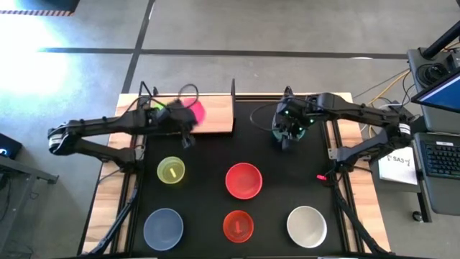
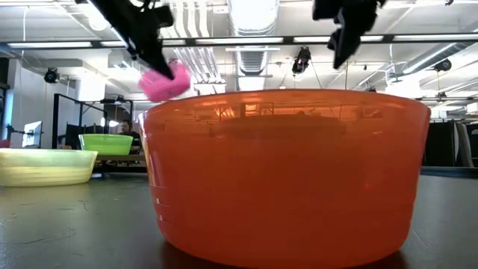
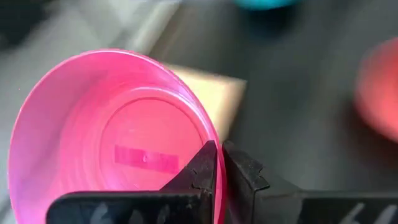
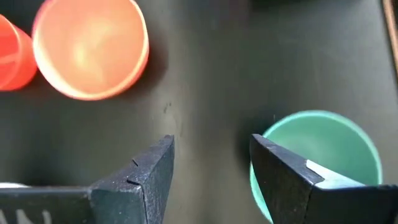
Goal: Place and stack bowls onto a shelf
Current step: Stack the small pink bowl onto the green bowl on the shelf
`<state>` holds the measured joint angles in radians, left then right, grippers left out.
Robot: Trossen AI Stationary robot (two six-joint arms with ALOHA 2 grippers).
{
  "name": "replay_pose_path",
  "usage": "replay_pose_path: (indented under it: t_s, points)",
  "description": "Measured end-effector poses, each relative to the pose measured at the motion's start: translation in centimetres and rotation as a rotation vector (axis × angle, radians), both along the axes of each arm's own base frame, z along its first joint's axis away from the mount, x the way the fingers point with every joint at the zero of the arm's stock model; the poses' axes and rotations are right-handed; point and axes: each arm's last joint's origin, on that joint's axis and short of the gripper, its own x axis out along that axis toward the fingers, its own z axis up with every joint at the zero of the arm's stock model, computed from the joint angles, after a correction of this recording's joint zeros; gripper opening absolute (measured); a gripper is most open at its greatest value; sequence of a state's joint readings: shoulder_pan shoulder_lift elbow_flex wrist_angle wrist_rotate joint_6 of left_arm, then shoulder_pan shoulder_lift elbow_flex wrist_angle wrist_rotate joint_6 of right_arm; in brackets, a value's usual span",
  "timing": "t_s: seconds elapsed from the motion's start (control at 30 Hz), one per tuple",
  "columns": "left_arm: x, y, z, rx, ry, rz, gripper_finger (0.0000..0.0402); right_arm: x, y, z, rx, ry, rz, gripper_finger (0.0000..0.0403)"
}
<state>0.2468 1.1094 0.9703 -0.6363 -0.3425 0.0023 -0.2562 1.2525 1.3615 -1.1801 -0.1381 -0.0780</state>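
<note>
Over the shelf (image 1: 208, 114) my L gripper (image 3: 217, 163) pinches the magenta bowl (image 3: 118, 134) by its rim, lifted; R gripper (image 4: 211, 165) hangs wide apart above the teal bowl (image 4: 326, 146); a green bowl sits on the shelf, the other bowls on the mat (image 1: 277, 162)

Open-plan lab/office: exposed ceiling ducts (image 2: 254, 45), strip lights, desks with a monitor (image 2: 31, 133) behind; laptop (image 1: 440, 155) and cabling beside the robot table (image 1: 108, 187).
</note>
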Motion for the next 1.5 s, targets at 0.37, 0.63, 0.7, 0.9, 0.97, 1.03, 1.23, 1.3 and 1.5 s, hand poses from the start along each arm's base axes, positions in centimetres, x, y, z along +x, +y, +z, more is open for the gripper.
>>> replay_pose_path:
  t_s: [0.37,0.63,0.7,0.9,0.97,1.03,1.23,1.3,1.5]
  points:
    - [-3.0,4.7,-3.0,-0.053,0.243,0.436,0.0005,-2.8,0.7,-2.7,0.009,0.009,-0.029,0.0199]
    - [-3.6,6.9,-5.7,-0.114,0.351,0.546,0.0005,-4.7,1.2,-3.5,0.021,-0.033,-0.074,0.0199]
    - [-3.5,6.9,-5.9,-0.119,0.360,0.543,0.0005,-5.2,1.3,-3.7,0.021,-0.035,-0.075,0.0199]
    - [-3.5,7.0,-6.4,-0.139,0.394,0.560,0.0005,-5.8,1.5,-4.4,0.031,-0.042,-0.096,0.0199]
    - [-3.6,7.0,-6.6,-0.151,0.415,0.567,0.0005,-5.9,1.5,-4.5,0.032,-0.039,-0.096,0.0199]
    - [-3.6,7.1,-6.9,-0.156,0.426,0.572,0.0005,-5.9,1.5,-4.6,0.032,-0.037,-0.096,0.0199]
    - [-3.2,7.4,-7.9,-0.169,0.470,0.574,0.0008,-5.9,1.5,-4.6,0.032,-0.037,-0.096,0.0199]
    - [-3.0,7.5,-8.2,-0.171,0.488,0.568,0.0013,-5.9,1.5,-4.6,0.032,-0.037,-0.096,0.0199]
    - [-2.7,7.8,-8.9,-0.151,0.546,0.536,0.0043,-5.9,1.5,-4.6,0.032,-0.037,-0.095,0.0199]
